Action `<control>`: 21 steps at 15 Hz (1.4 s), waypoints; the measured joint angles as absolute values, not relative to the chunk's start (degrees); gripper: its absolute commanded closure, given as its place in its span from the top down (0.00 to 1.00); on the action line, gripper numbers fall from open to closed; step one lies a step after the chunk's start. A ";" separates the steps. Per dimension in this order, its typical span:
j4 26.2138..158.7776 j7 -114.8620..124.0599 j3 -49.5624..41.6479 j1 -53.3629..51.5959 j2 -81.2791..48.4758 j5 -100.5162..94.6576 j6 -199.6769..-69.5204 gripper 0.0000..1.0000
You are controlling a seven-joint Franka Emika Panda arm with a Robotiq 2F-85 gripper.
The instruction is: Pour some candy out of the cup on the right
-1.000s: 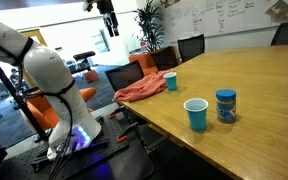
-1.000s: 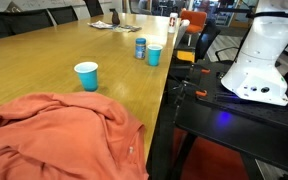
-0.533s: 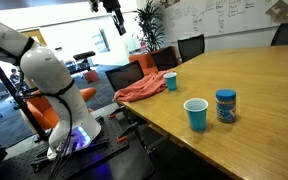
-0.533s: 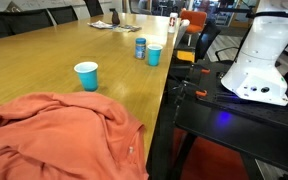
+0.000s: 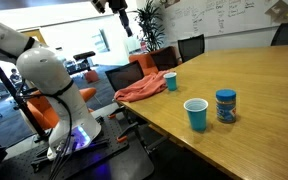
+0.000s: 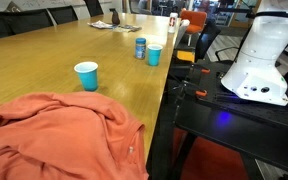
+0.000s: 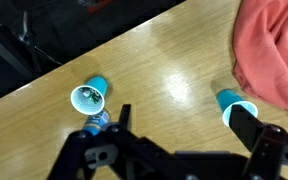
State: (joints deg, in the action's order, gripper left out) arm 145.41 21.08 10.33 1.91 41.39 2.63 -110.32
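Note:
The light-blue cup [image 5: 196, 114] stands upright on the wooden table next to the blue lidded jar [image 5: 226, 106]; both also show in an exterior view, cup [image 6: 154, 55] and jar [image 6: 140, 47]. From above, in the wrist view, the cup [image 7: 89, 97] has tiny dark and pale candy [image 7: 87, 98] inside. My gripper [image 5: 122, 12] hangs high above the table's edge, far from the cup. In the wrist view the gripper [image 7: 184, 130] is open and empty.
A teal cup [image 5: 171, 81] [image 6: 86, 76] [image 7: 236, 107] stands beside an orange cloth [image 5: 144, 88] [image 6: 59, 135] [image 7: 274, 45] at the table's edge. Office chairs [image 5: 189, 46] line the far side. The robot's white base [image 6: 264, 55] stands off the table.
My gripper has moved to the right, high up, in the exterior view. The cups, jar and cloth have not moved.

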 measured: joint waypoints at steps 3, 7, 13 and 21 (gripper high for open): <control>148.36 21.10 7.26 4.74 41.90 1.08 -113.24 1.00; 153.38 20.60 3.07 8.79 41.61 -1.86 -120.79 1.00; 159.31 20.11 -1.52 14.13 37.42 -5.46 -134.00 1.00; 159.44 19.22 -4.00 18.03 29.77 -5.70 -139.85 1.00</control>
